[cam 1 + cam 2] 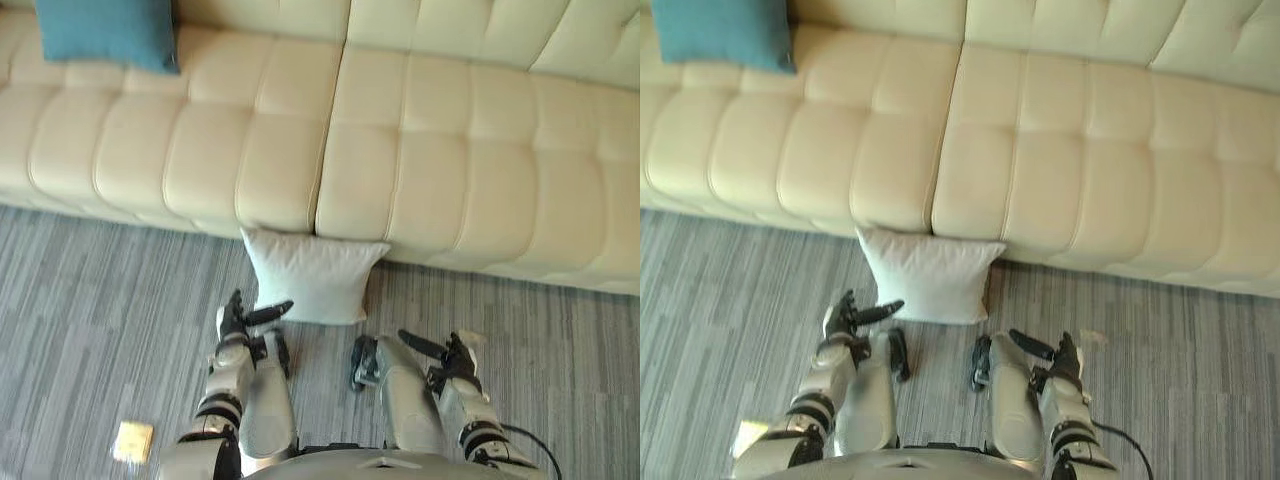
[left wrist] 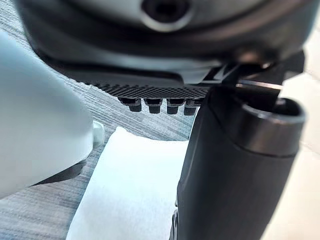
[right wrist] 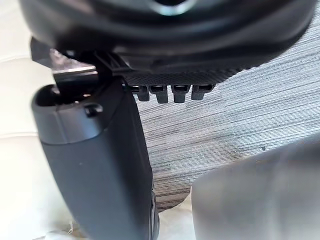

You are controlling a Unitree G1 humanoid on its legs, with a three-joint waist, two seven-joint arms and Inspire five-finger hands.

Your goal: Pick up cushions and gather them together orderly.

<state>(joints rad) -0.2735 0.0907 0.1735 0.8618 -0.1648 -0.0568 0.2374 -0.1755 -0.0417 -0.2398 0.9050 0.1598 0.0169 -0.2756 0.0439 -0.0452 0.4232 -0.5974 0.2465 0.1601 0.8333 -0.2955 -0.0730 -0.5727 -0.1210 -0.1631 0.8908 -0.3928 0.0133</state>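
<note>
A white cushion stands on the grey carpet, leaning against the front of the cream sofa. A teal cushion rests on the sofa seat at the far left against the backrest. My left hand hovers just left of the white cushion's lower corner, fingers straight and thumb pointing toward it, holding nothing. My right hand is low over the carpet to the right of the cushion, also open and empty. In the left wrist view the white cushion lies just past my thumb.
The sofa spans the whole width behind the cushion, its front edge overhanging the carpet. A small yellowish object lies on the carpet at the lower left. Carpet stretches to both sides of the white cushion.
</note>
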